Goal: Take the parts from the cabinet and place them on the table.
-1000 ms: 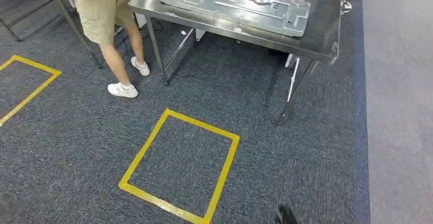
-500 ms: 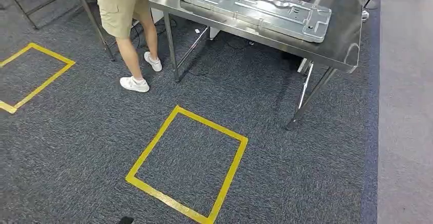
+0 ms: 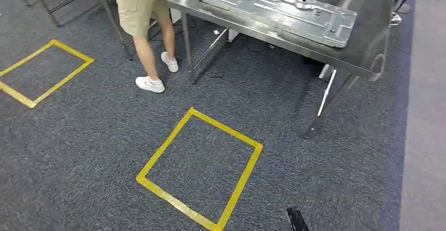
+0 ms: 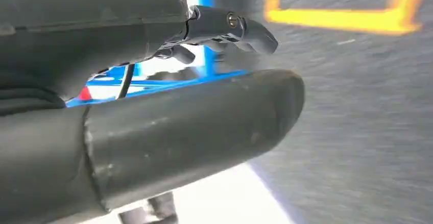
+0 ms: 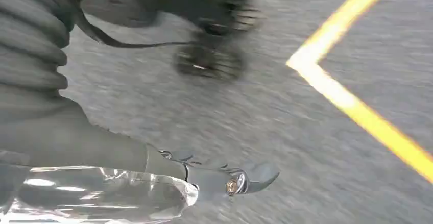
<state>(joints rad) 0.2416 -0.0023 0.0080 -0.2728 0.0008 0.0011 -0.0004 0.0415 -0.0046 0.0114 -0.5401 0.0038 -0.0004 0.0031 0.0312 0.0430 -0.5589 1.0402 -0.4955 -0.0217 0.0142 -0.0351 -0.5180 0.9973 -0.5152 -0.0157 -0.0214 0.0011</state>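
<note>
A long pressed sheet-metal part (image 3: 281,9) lies flat on the steel table (image 3: 363,57) at the top of the head view. In the right wrist view my right hand (image 5: 153,183) holds nothing, with a dark finger (image 5: 250,178) stretched out above the grey carpet. The left wrist view has my left hand (image 4: 214,76) with its thick grey thumb (image 4: 204,127) and darker fingers (image 4: 235,27) apart and nothing between them.
A person in beige shorts and white shoes (image 3: 150,83) stands at the table's left end. A yellow tape square (image 3: 202,168) marks the carpet in front of the table, another yellow tape square (image 3: 44,73) lies at the left. Table legs (image 3: 328,102) reach the floor.
The whole picture has shifted right and tilted slightly as the camera moved. The person still stands in the same place beside the table.
</note>
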